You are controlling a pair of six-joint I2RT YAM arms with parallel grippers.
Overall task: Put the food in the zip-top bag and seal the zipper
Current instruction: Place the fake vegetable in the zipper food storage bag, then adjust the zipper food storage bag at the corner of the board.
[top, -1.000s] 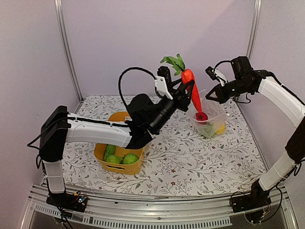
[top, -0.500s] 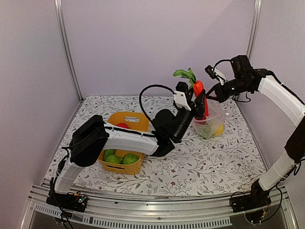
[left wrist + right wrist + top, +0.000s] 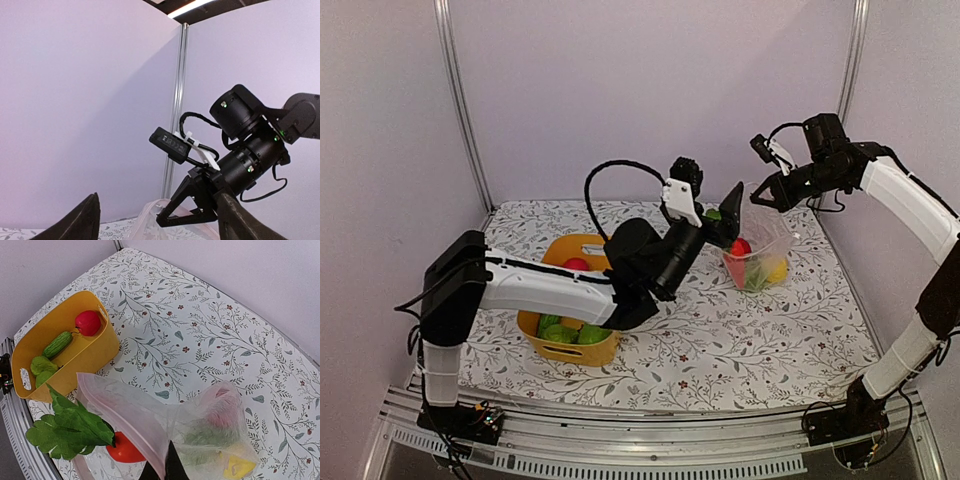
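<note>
Partly done: carrot (image 3: 125, 451) sits in the bag (image 3: 210, 415), leaves poking out of the mouth. Left gripper (image 3: 725, 215) is spread wide and empty, just beside the bag. Right gripper (image 3: 757, 197) pinches the bag rim, holding it up. Basket (image 3: 95, 352) has more food (image 3: 88, 322) to move; bag not sealed yet.

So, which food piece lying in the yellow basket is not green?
The round red toy fruit, at one end of the yellow basket beside the toy cucumber. The other pieces there are all green.
</note>
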